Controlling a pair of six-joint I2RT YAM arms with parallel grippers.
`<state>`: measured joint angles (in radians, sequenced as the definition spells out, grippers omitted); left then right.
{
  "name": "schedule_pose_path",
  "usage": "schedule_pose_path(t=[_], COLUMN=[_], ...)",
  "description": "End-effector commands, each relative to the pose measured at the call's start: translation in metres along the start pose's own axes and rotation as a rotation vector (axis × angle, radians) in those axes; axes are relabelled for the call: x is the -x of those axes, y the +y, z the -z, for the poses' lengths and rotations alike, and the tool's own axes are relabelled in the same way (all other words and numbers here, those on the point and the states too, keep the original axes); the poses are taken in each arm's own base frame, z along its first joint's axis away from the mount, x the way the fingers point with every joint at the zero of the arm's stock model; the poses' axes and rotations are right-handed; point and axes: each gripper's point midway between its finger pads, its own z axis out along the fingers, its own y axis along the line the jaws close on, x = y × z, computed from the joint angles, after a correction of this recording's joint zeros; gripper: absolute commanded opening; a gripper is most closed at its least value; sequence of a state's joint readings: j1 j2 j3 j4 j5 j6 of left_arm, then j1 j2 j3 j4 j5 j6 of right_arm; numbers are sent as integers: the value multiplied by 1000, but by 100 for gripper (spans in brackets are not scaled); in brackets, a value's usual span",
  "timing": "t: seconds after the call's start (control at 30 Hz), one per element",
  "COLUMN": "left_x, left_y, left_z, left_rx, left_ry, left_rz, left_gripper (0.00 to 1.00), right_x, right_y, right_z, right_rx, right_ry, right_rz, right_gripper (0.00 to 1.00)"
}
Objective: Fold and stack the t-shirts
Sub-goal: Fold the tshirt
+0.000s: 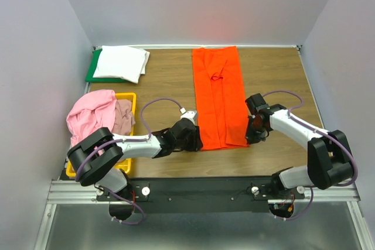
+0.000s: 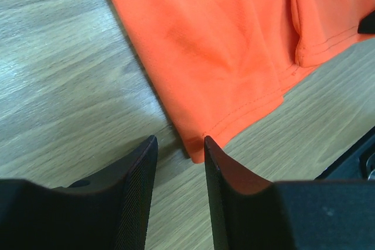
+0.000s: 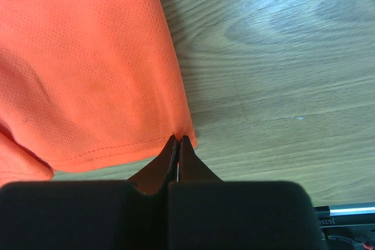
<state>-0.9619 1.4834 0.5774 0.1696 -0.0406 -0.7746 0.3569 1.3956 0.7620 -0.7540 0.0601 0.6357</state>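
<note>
Left claw (image 2: 179,143) parted, straddling orange t-shirt (image 1: 218,95) corner | right claw (image 3: 177,140) clenched on its other near corner

**A:** Where can a hand pass?

**B:** There are two lanes. One is the bare counter (image 1: 167,80) between the orange t-shirt (image 1: 218,95) and the left-side clutter. The other is the bare strip right of that shirt, up to the wall.

**A:** What clutters the left?

**B:** Near left is the yellow bin (image 1: 130,96), heaped with the light pink t-shirt (image 1: 91,115) and the mauve t-shirt (image 1: 123,116). Far left is the white t-shirt (image 1: 120,62) on the green board (image 1: 92,69).

**A:** And the near edge?

**B:** It's tight. The left arm (image 1: 140,144) lies across it, with the left jaws apart at the shirt's near-left corner. The right arm (image 1: 293,124) crosses the right strip, with the right jaws pinched on the near-right corner.
</note>
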Motion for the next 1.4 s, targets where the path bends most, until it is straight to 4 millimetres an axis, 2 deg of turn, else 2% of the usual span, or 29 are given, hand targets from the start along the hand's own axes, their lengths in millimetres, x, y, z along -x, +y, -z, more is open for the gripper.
schedule_pose_path(t=[0.0, 0.13, 0.27, 0.53, 0.7, 0.77, 0.8, 0.83, 0.93, 1.03, 1.2, 1.37], left_x=[6, 1, -13, -19, -23, -23, -23, -25, -27, -24, -10, 10], left_y=[-12, -10, -9, -10, -8, -10, -9, -9, -4, -2, -11, -13], left_z=[-1, -2, -3, -4, -8, -10, -11, -12, -12, -8, 2, 8], left_rx=[-41, -38, -51, -57, -55, -60, -60, -58, -39, -29, -52, -33], left_ry=[-5, 10, 60, 76, 89, 92, 90, 94, 93, 74, 29, -43], left_rz=[17, 26, 33, 35, 34, 33, 34, 33, 38, 50, 57, 66], left_gripper=[45, 45, 42, 40, 33, 23, 10, 0, 0, 0, 0, 0], right_x=[-5, -5, -4, -5, -4, -2, -2, -2, -2, -3, -2, 12], right_y=[2, 2, 2, 2, 3, 4, 3, 4, 5, 5, 6, 10], right_z=[1, 1, 1, 1, 2, 4, 4, 5, 7, 10, 18, 36], right_rx=[9, 8, 8, 9, 13, 17, 17, 19, 28, 39, 47, 67], right_ry=[12, 12, 9, 10, 5, -3, -3, -7, -12, -11, -24, -92], right_rz=[17, 18, 18, 21, 21, 20, 19, 21, 21, 19, 17, 3], right_gripper=[0, 0, 0, 1, 0, 0, 0, 0, 0, 0, 0, 1])
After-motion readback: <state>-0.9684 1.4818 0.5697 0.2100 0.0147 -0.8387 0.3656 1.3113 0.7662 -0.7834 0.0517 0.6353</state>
